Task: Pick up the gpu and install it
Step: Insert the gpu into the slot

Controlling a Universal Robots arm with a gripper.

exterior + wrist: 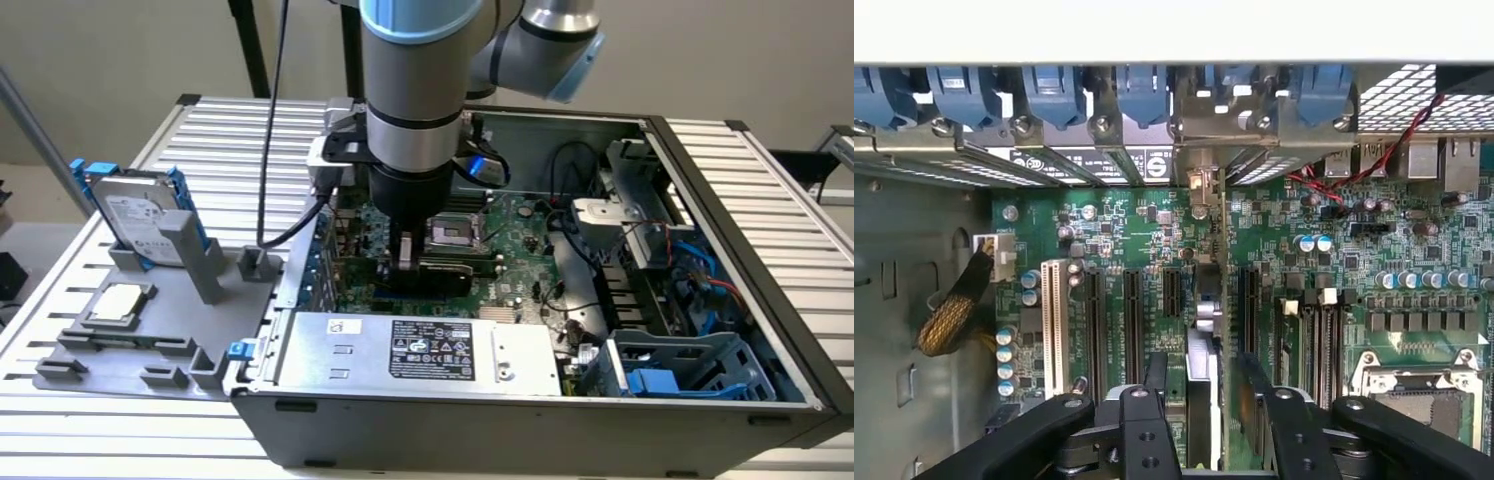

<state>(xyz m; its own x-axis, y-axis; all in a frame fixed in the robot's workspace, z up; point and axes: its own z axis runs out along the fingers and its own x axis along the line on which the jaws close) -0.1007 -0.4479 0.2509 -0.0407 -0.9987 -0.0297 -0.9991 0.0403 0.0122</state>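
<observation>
Wrist view, nearest first: gripper (1206,420) jaws stand apart on either side of the gpu (1206,340), which is edge-on and upright in a motherboard (1134,235) slot. Whether the pads touch it: cannot tell. Judgement: card looks seated; keep the withdrawal straight, no side load. Beyond, its bracket end meets the rear slot openings (1199,130).

Labels on the power supply (427,350) and hard drive (134,212) are illegible.

surface: slatted metal table (240,125) | on it: computer case (534,415), grey fixture tray (160,330)
</observation>
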